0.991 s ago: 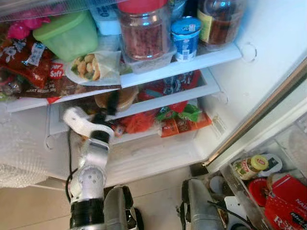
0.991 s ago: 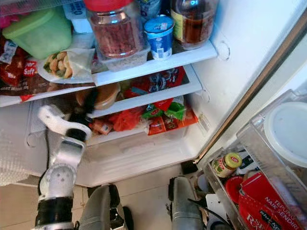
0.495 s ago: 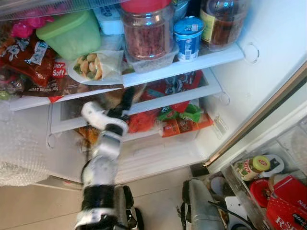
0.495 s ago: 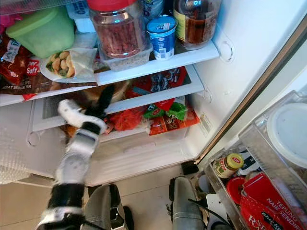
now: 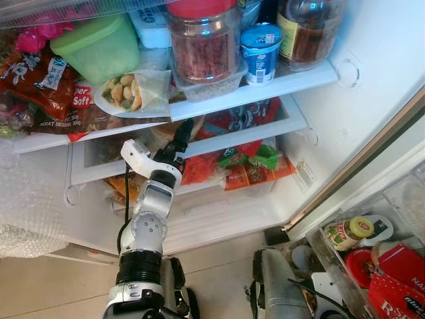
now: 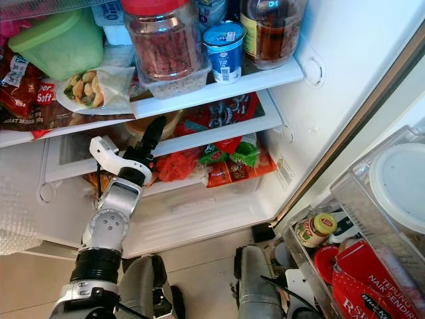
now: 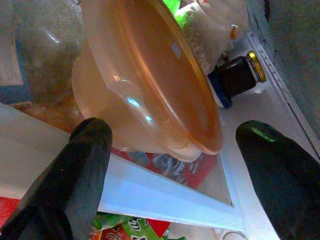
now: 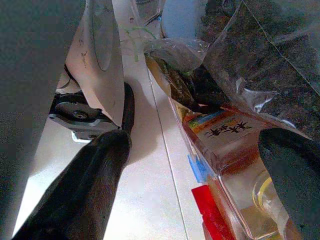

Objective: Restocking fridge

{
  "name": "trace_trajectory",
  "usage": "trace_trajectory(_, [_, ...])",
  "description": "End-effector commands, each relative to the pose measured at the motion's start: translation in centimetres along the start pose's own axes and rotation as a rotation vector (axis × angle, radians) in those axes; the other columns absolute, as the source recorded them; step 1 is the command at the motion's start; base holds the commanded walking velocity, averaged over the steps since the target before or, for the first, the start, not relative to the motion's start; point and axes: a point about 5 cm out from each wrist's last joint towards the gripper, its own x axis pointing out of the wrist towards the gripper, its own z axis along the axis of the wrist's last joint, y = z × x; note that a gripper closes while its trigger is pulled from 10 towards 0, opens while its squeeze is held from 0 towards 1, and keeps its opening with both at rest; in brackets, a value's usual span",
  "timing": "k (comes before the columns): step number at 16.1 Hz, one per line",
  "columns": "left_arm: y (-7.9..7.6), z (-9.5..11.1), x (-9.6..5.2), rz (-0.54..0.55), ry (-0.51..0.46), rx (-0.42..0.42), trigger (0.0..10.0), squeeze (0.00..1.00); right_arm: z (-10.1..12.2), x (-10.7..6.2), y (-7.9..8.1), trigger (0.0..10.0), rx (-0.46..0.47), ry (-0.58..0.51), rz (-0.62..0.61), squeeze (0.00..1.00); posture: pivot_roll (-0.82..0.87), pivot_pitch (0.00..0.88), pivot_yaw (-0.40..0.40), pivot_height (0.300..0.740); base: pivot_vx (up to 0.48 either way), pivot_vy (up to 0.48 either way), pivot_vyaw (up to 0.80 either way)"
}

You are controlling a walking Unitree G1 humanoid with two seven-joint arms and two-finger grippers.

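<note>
My left arm reaches up into the open fridge, and its left gripper (image 5: 184,131) is at the front edge of the second shelf (image 5: 232,136). The fingers are open on either side of a tan lidded plastic bowl (image 7: 150,85) lying on that shelf. In the left wrist view the bowl sits just beyond the two black fingertips (image 7: 92,135), and I see no contact. A small dark jar (image 7: 240,75) stands behind the bowl. My right gripper (image 8: 200,150) hangs low by the door bin, open and empty.
The top shelf holds a green tub (image 5: 96,46), a red-lidded jar (image 5: 201,43), a yoghurt cup (image 5: 257,52) and a dark bottle (image 5: 307,30). Red and green packets (image 5: 246,166) fill the drawer below. The door bin at right carries a jar (image 5: 350,231) and a red box (image 5: 395,279).
My left arm has shifted a little to the right. Its gripper now stands at the second shelf in front of the bowl.
</note>
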Motion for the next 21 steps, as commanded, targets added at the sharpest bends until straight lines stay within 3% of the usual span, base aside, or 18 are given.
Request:
trace_trajectory(1, [0.2,-0.7,-0.1,0.014,0.018,-0.02,10.0,0.0,-1.6,-0.3,1.2,10.0,-0.016,0.056,0.037,0.0,-0.1,0.262,0.113,0.614,0.0,0.0,0.0])
trace_trajectory(12, [0.3,-0.7,0.0,0.01,0.016,-0.02,10.0,0.0,-1.6,-0.3,1.2,10.0,-0.016,0.056,0.037,0.0,-0.1,0.262,0.113,0.614,0.0,0.0,0.0])
trace_trajectory(15, [0.4,-0.9,-1.6,-0.021,0.053,-0.003,10.0,0.0,-1.8,-0.3,1.2,10.0,-0.01,0.06,0.033,0.0,-0.09,0.266,0.115,0.614,0.0,0.0,0.0])
trace_trajectory(18, [-1.0,1.8,-6.3,-0.134,0.087,0.186,10.0,0.0,-2.0,-0.4,1.3,10.0,-0.007,0.066,0.04,0.0,-0.08,0.241,0.119,0.614,0.0,0.0,0.0])
trace_trajectory(21, [-1.0,2.0,-6.4,-0.133,0.081,0.203,10.0,0.0,-2.0,-0.4,1.4,10.0,-0.006,0.065,0.042,0.0,-0.09,0.235,0.122,0.614,0.0,0.0,0.0])
